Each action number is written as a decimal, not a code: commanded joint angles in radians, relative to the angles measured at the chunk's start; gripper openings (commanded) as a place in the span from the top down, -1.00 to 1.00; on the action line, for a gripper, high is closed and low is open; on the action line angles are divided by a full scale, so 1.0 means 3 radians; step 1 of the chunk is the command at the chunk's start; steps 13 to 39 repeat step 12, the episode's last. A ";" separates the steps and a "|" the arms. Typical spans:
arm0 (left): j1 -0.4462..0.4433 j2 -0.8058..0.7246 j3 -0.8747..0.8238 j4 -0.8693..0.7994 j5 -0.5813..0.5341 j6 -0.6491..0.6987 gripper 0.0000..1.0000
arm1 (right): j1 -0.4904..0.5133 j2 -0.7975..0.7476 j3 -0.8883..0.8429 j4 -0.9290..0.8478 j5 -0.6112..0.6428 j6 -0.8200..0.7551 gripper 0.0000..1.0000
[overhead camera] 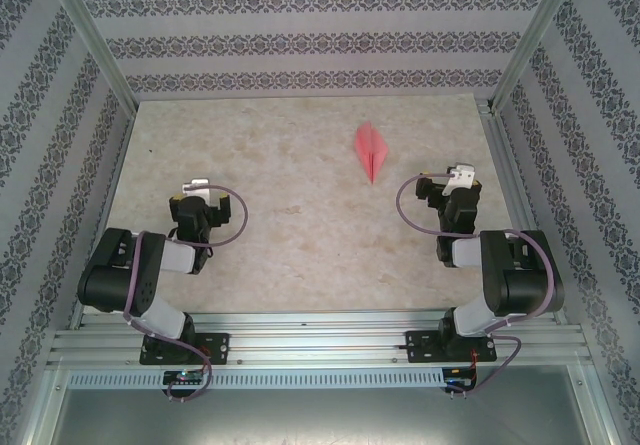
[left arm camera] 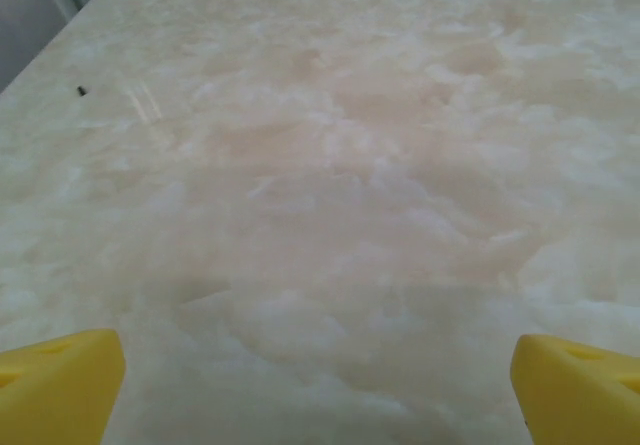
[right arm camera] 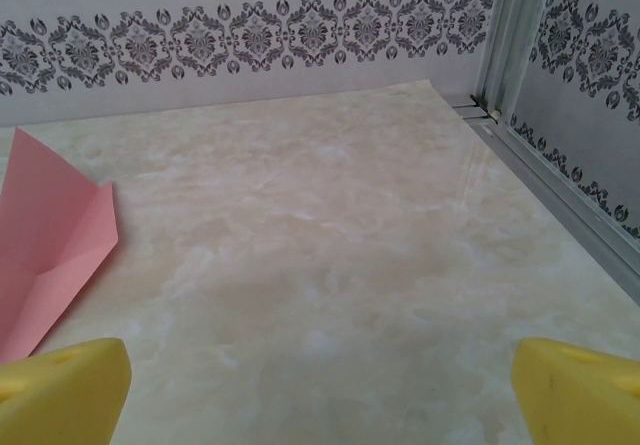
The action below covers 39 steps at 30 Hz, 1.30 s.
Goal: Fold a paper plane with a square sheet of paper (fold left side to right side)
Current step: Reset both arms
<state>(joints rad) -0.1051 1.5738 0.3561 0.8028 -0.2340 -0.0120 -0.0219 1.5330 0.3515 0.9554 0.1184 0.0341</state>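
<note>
My left claw [overhead camera: 198, 187] hangs over the bare beige marble-patterned tabletop [overhead camera: 300, 245]. Its yellow fingertips [left arm camera: 60, 385] are spread wide apart and nothing is between them. My right claw [overhead camera: 460, 177] is on the right side of the table, also spread wide and empty. The slim salmon-pink folded paper plane [overhead camera: 371, 152] lies on the table a little beyond my right claw and to its left, not touching it. Its sharp nose points toward the near edge. It is well apart from my left claw.
</note>
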 commanded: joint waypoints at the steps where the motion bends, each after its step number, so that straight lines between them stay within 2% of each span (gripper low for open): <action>1: 0.0069 -0.0059 0.0155 0.0129 0.0266 0.0058 -0.99 | 0.0012 0.0006 0.0025 0.0126 -0.0106 -0.0048 -0.96; 2: 0.0070 -0.0026 0.0128 0.0253 0.0260 0.0065 -1.00 | 0.0012 0.0006 0.0025 0.0124 -0.0111 -0.0057 -0.96; 10: 0.0070 -0.0044 0.0172 0.0127 0.0367 0.0104 -0.99 | 0.0014 0.0011 0.0040 0.0097 -0.0107 -0.0064 -0.96; 39: 0.0071 -0.0048 0.0173 0.0130 0.0370 0.0106 -1.00 | 0.0017 0.0008 0.0033 0.0110 -0.0107 -0.0063 -0.96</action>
